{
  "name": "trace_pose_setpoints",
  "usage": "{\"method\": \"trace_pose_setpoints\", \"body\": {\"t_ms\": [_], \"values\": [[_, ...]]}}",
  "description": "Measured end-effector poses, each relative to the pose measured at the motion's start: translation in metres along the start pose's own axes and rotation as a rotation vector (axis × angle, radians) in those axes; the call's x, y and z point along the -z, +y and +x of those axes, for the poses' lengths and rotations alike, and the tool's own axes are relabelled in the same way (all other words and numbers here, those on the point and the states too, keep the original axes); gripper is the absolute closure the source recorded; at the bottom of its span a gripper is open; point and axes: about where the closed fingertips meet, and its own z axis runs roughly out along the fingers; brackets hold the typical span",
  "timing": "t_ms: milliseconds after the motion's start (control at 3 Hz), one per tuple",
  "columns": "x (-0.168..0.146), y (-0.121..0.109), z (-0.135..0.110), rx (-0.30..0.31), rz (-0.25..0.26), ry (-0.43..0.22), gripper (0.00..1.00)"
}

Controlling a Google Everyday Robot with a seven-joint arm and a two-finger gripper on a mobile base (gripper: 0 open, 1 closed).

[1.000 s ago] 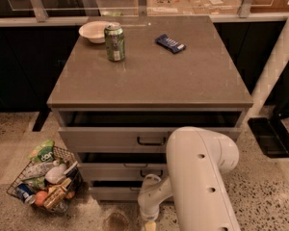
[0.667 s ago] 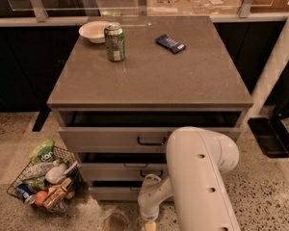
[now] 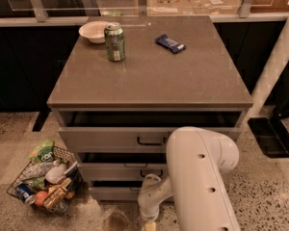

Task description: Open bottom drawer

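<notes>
The bottom drawer (image 3: 113,193), a flat grey front and the narrowest of three stacked fronts, lies low in the view at about six o'clock, under a dark gap that parts it from the mid-sized front above. Its right part and centre are hidden by the bulky white robot arm (image 3: 197,177), which fills the five o'clock region. The end effector (image 3: 150,224) is found at six o'clock, low before the drawer's middle and close to the speckled floor; whether it is wide or narrow cannot be told, and no contact with the drawer's handle is shown. For the step in hand, the lowest bar should be taken, not the small dark bar handle of the middle drawer (image 3: 149,173) that sits at twelve o'clock of the end effector. Once the bar is enclosed, the pull is best made straight toward six o'clock, level with the runners and without sideways load. A slow draw is advised, so that the green drinks can (image 3: 115,42) on the grey worktop (image 3: 159,81) is not shaken, and the wire basket of groceries (image 3: 43,182) at nine o'clock is left alone.
</notes>
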Motion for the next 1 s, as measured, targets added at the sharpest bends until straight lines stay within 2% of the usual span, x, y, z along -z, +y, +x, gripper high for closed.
{"method": "trace_pose_setpoints", "body": {"t_ms": [1000], "values": [[0.0, 0.0001, 0.0, 0.0, 0.0, 0.0, 0.0]]}}
